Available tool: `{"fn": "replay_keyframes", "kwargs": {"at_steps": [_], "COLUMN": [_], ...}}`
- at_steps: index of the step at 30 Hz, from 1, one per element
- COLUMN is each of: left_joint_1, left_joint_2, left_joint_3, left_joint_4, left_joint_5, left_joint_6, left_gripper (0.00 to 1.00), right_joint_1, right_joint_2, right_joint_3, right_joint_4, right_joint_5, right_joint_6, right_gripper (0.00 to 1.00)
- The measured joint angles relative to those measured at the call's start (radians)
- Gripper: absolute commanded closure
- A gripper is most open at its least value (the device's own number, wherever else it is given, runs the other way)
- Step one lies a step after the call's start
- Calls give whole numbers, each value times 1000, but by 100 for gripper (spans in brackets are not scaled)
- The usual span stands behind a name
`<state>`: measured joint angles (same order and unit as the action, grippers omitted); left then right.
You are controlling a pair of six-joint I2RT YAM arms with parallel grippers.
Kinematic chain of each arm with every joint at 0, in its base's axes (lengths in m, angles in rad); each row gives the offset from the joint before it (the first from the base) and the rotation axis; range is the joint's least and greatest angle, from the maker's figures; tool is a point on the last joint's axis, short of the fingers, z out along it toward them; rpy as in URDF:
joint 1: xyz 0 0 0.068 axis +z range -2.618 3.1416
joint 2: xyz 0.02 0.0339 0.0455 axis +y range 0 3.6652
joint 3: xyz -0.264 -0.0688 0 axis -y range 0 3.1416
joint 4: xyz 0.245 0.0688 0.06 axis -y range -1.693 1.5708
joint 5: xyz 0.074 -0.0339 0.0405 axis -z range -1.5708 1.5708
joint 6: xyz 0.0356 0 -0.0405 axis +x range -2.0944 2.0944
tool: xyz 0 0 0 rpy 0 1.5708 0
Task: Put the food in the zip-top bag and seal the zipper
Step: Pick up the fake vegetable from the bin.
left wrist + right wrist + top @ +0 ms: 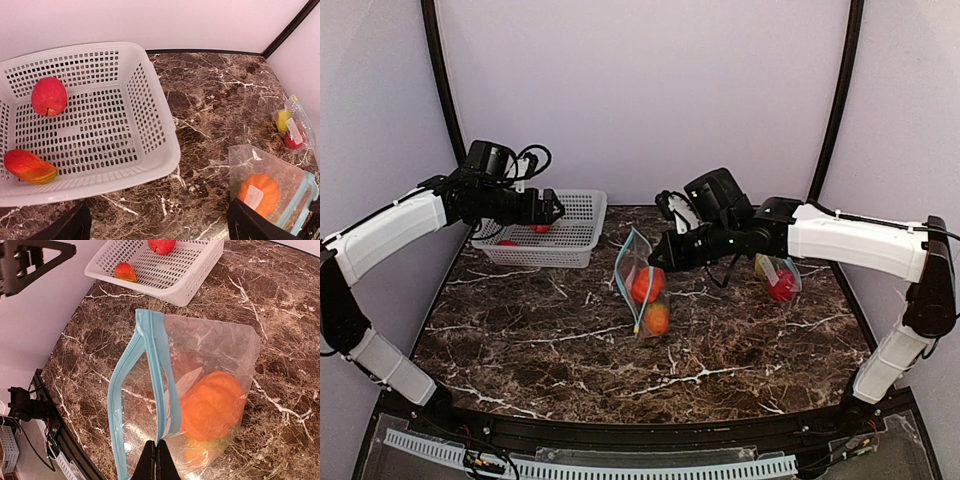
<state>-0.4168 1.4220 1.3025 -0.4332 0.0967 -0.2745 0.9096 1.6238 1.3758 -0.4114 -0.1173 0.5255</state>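
The right jaws pinch the limp bag (220, 340) by its zipper (159, 370) mid-bench, while the left jaws hang released over the basket (167, 150) in the far left corner, whose fruits (49, 96), probably light and slippery, want a grip across the middle.

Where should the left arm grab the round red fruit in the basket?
Across its rounded middle, from straight above. The red fruit sits on the basket floor near a corner, so the mesh walls likely block a side approach.
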Motion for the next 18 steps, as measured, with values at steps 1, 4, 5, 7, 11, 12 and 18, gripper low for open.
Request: {"fn": "replay_keyframes", "kwargs": {"at_steps": [1,4,5,7,11,12,18], "left_joint_1": [23,88,110,151,222,236,292], "left_joint_2": [34,137,180,262,410,442,617], "left_joint_3": [21,72,92,138,211,225,339], "left_joint_4": [-1,8,13,22,79,93,143], "left_joint_5": [11,52,63,72,84,85,79], "left_joint_6": [16,48,55,66,69,69,69], "left_gripper": [5,5,5,5,5,5,5], "right_joint_1": [0,0,0,0,0,0,0], "right_joint_2": [0,2,2,3,3,3,11], "right_joint_3": [0,0,0,0,-4,-6,-6], "right_joint_4": [1,8,10,16,27,30,41], "right_joint_5": [-2,-9,-13,-19,-35,-41,-64], "right_joint_6": [0,5,6,8,13,14,19], "right_gripper": [100,100,100,100,100,100,100]}}
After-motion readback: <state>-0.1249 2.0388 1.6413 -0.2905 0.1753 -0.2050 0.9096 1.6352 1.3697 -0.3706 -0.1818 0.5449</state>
